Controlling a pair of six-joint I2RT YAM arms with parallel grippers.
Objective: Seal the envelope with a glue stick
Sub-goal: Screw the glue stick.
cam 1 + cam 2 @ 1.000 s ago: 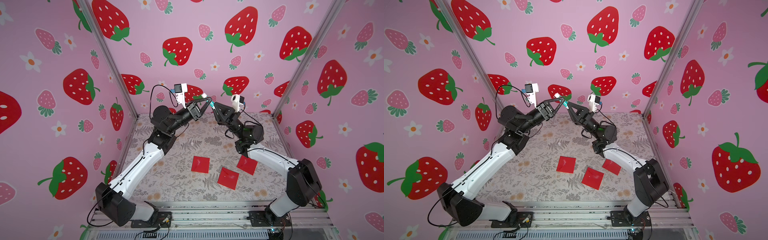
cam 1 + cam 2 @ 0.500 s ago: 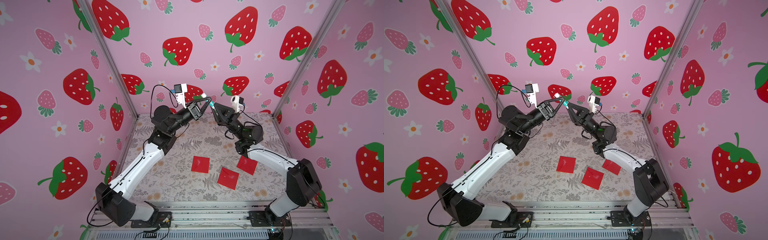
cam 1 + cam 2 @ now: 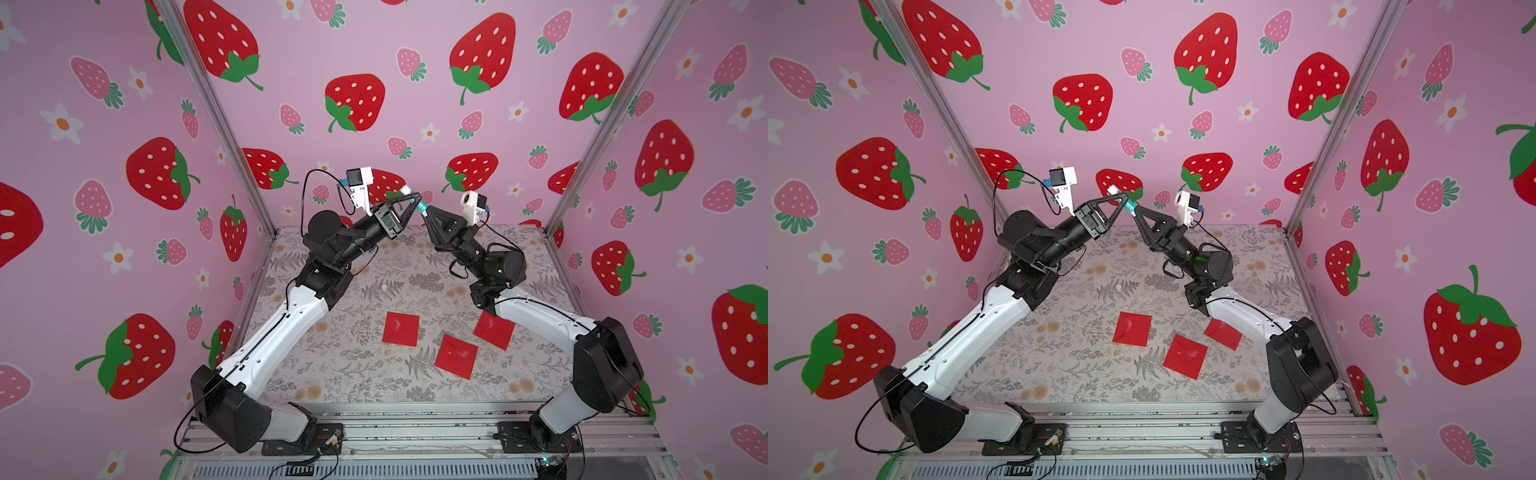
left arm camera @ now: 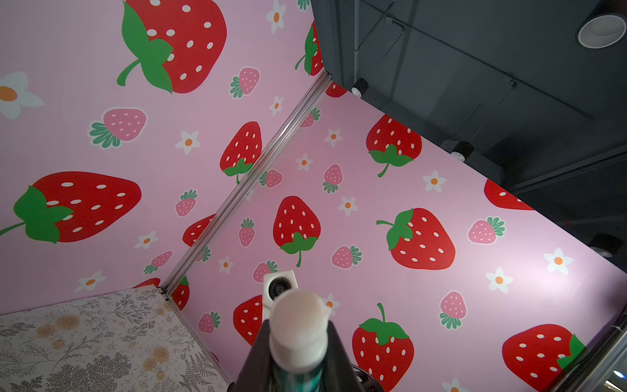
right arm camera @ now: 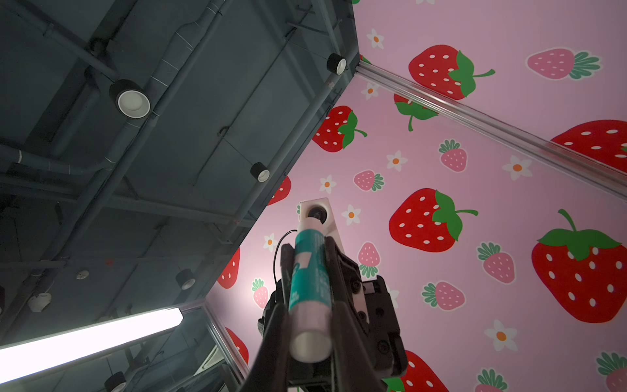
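Note:
The glue stick (image 3: 415, 200) is held high above the table, between both grippers, in both top views. It is a slim white cylinder with a teal band (image 5: 309, 268). My left gripper (image 3: 412, 198) is shut on its teal body, and the white end (image 4: 298, 319) pokes out past the fingers. My right gripper (image 3: 424, 210) is shut on the other white end (image 5: 310, 342). Three red envelopes (image 3: 401, 329) (image 3: 456, 356) (image 3: 494, 330) lie flat on the floral table, well below both grippers.
A small white round thing (image 3: 384, 286) lies on the floral table (image 3: 332, 374) under the left arm. Pink strawberry walls (image 3: 374, 62) close in the back and both sides. The right forearm (image 3: 540, 320) passes just beside the rightmost envelope.
The right gripper has closed tighter on its end of the glue stick. Both arms stay where they were.

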